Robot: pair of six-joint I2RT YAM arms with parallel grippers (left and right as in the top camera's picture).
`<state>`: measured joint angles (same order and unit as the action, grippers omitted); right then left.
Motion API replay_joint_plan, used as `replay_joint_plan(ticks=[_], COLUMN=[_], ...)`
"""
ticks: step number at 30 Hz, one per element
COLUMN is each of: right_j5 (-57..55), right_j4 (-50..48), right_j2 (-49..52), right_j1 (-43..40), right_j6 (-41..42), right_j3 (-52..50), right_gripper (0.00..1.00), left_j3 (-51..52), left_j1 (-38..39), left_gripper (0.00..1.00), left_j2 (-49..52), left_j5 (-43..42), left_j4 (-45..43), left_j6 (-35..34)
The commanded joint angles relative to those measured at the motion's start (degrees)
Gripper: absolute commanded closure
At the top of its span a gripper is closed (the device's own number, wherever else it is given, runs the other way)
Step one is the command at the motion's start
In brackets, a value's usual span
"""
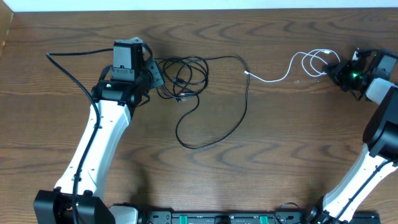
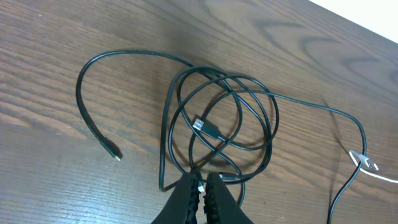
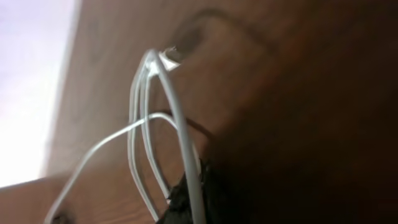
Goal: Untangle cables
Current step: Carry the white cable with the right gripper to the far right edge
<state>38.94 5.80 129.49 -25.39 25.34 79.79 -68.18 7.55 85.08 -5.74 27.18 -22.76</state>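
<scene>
Wooden table [image 1: 280, 155], only the right jaws pinching a cable

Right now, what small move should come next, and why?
Probably the left pincer should lift a strand a little: the black cable lies in overlapping loops, while the right pincer holds the white cable off to the side.
</scene>
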Motion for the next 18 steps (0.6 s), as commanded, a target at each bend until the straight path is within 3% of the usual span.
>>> replay_joint_plan(ticks=[1,11,18], right_j5=[-25.97,-62.90,-73.96], right_j4=[5.70,14.32,19.37], right_j2=[-3.26,-25.68,-36.92], right_j1=[-0.50,-0.44,-0.37], right_j6=[-8.13,-18.45,-20.33], right_j3=[-2.16,-2.16,-2.16], right_gripper=[0.99,0.99,0.99], left_j3=[-0.37,-0.37,-0.37], left_j1=[-0.07,-0.07,-0.07], left_gripper=[0.92,0.92,0.92], left_j2=[0.66,0.68,0.68], left_j5=[-0.26,-0.28,-0.28], left_j4=[-0.20,-1.55,-2.10], left_j6=[-0.66,-0.70,-0.70])
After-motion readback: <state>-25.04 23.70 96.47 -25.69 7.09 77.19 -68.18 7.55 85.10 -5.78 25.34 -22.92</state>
